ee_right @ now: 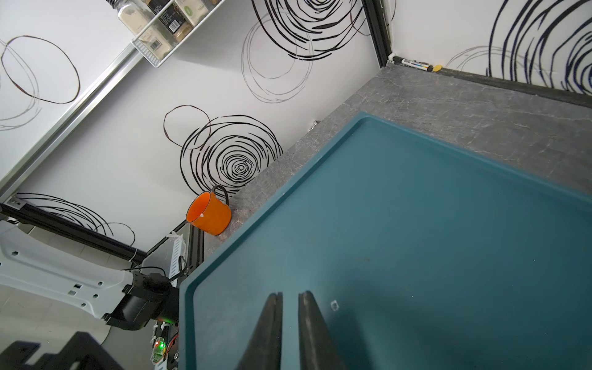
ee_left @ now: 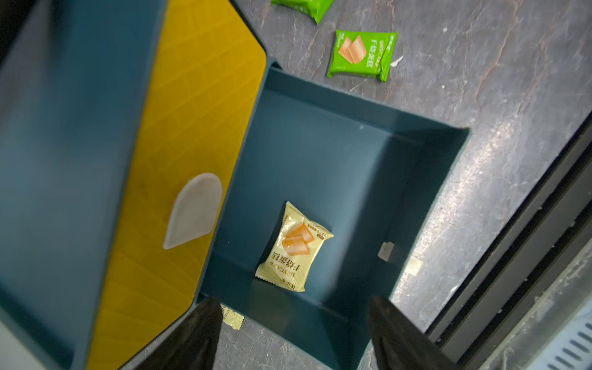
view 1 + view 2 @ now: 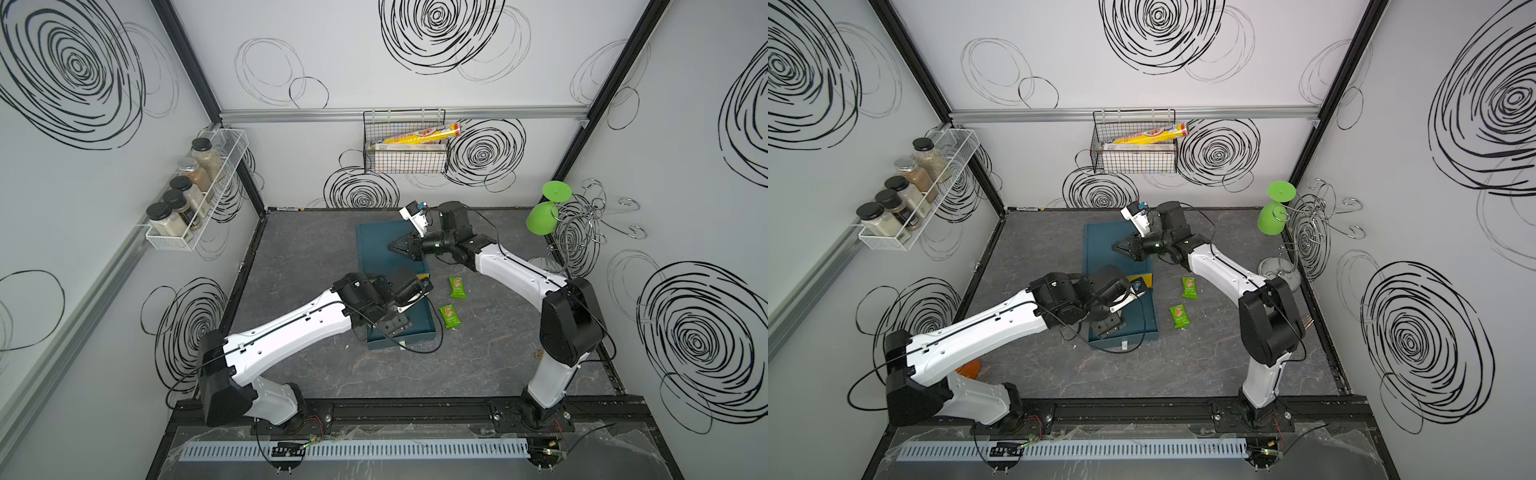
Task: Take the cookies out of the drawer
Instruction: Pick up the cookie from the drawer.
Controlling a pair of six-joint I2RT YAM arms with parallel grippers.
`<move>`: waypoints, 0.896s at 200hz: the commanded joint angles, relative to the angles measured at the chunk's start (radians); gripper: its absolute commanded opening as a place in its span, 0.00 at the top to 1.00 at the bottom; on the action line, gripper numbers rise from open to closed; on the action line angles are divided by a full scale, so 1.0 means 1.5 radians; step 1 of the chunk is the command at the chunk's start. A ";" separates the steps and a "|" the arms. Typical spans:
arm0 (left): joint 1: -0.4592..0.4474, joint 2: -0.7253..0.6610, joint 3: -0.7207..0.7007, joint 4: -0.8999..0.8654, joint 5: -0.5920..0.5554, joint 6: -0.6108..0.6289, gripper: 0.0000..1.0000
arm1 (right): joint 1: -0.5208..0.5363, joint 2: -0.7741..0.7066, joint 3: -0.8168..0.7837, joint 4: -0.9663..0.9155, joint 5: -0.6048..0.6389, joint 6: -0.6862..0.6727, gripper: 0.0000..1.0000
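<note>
A pale beige cookie packet [image 2: 293,248] lies flat on the floor of the open teal drawer [image 2: 352,160]. My left gripper [image 2: 296,299] hangs over the drawer's left side, open, with nothing between its fingers. The corner of another pale packet [image 2: 233,317] shows on the table beside the drawer. Two green cookie packets [image 3: 457,287] [image 3: 450,316] lie on the table right of the drawer [image 3: 428,320]. My right gripper [image 1: 291,293] sits low over the teal cabinet top [image 1: 416,224]. Its jaws stand almost together with a thin gap and hold nothing.
An orange mug [image 1: 209,213] stands near the table's left edge. A wire stand with a green cup [image 3: 542,218] is at the back right. On the walls hang a wire basket with a yellow tube box [image 3: 405,141] and a spice rack [image 3: 187,199].
</note>
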 commanded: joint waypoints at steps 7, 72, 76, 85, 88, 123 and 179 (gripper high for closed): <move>0.017 0.010 -0.034 -0.002 0.037 0.054 0.24 | -0.002 0.022 -0.014 -0.052 0.007 -0.009 0.84; 0.052 0.026 -0.111 0.041 0.111 0.119 0.25 | -0.002 0.021 -0.027 -0.041 0.004 -0.003 0.84; 0.054 0.029 -0.116 0.043 0.111 0.119 0.25 | -0.003 0.021 -0.027 -0.042 0.004 -0.003 0.84; 0.059 0.030 -0.126 0.053 0.114 0.121 0.25 | -0.002 0.020 -0.029 -0.041 0.003 -0.004 0.84; 0.060 0.030 -0.129 0.057 0.115 0.123 0.25 | -0.003 0.019 -0.029 -0.040 0.003 -0.003 0.84; 0.067 0.040 -0.157 0.095 0.095 0.128 0.23 | -0.003 0.020 -0.035 -0.037 0.001 -0.004 0.84; 0.082 0.065 -0.155 0.107 0.091 0.140 0.20 | -0.003 0.025 -0.036 -0.032 0.001 -0.005 0.84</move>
